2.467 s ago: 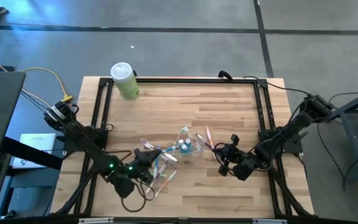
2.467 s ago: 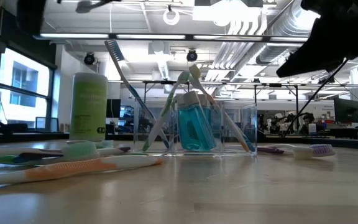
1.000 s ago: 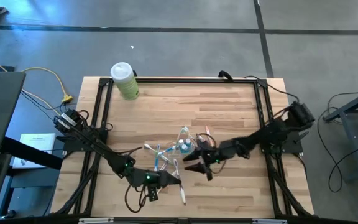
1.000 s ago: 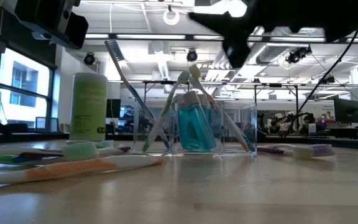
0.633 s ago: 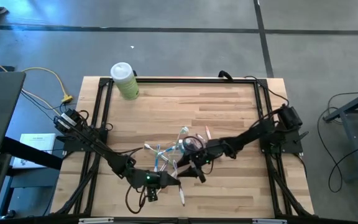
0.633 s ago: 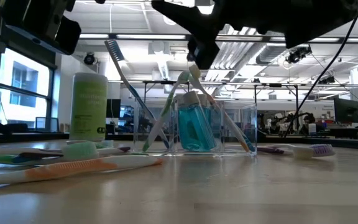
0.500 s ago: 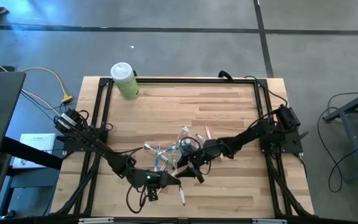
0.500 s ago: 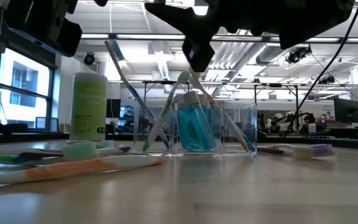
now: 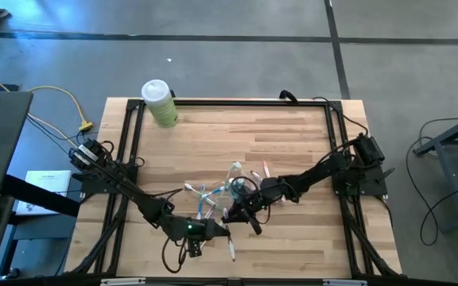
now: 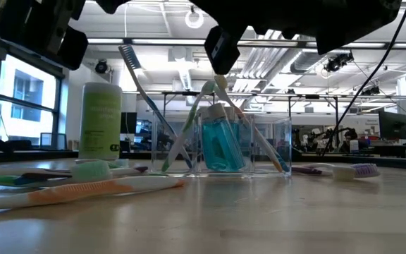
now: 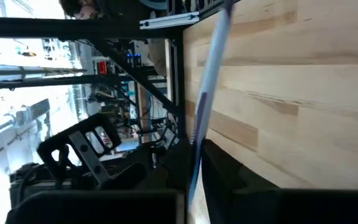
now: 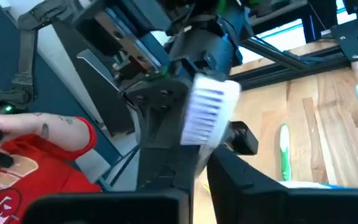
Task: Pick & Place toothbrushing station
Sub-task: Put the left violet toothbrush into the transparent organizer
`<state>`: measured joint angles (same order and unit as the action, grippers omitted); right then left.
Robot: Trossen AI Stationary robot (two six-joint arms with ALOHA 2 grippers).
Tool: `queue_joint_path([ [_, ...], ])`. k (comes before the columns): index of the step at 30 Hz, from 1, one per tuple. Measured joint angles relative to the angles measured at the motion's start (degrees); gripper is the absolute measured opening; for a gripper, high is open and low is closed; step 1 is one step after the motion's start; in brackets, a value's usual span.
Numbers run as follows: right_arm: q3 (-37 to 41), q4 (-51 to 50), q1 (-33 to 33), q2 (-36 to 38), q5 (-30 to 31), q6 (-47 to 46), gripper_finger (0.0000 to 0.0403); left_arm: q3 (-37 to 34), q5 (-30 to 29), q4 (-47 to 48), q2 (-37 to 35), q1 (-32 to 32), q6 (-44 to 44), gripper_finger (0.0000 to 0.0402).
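the clear cup (image 9: pixel 238 186) stands near the middle of the wooden table (image 9: pixel 293 135), teal tubes (image 10: pixel 221 146) inside, several brushes leaning out in a fan. right gripper (image 9: pixel 230 214) sits just front-left of the cup, clamped shut on a white toothbrush (image 12: pixel 209 115); bristle head juts out past the fingers, its long axis across them. left gripper (image 9: pixel 223 232) lies just in front of it, closed on a slim white-and-purple toothbrush (image 11: pixel 205 93) whose handle runs straight out over the boards. loose brushes (image 10: pixel 83 185) lie flat left of the cup. green bottle (image 9: pixel 160 103) stands at the far-left corner. open workshop behind; a person in a red sleeve (image 12: pixel 23 162) beyond the table.
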<state>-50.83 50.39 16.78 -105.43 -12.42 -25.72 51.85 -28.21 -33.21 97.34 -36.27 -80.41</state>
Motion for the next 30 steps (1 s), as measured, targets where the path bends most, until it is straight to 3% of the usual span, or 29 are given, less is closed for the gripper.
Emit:
queue_joint_path([
  [10,0.00,-0.23,0.13,0.09,-0.11,2.86,0.0009,-0.02,-0.73,1.60,0.00,0.02,8.50,0.0114],
  [18,-0.04,-9.65,0.51,3.23,3.10,4.79,0.0008,-0.02,-7.16,3.39,0.02,-1.27,14.91,0.0123],
  [21,0.24,-15.69,2.01,5.69,8.23,7.48,0.0008,0.18,-12.67,4.97,-0.17,-2.14,23.27,0.0123],
  [30,0.11,-32.42,10.66,18.62,37.86,14.38,0.0010,-1.81,-19.51,6.79,-0.44,-4.19,39.17,0.0124],
])
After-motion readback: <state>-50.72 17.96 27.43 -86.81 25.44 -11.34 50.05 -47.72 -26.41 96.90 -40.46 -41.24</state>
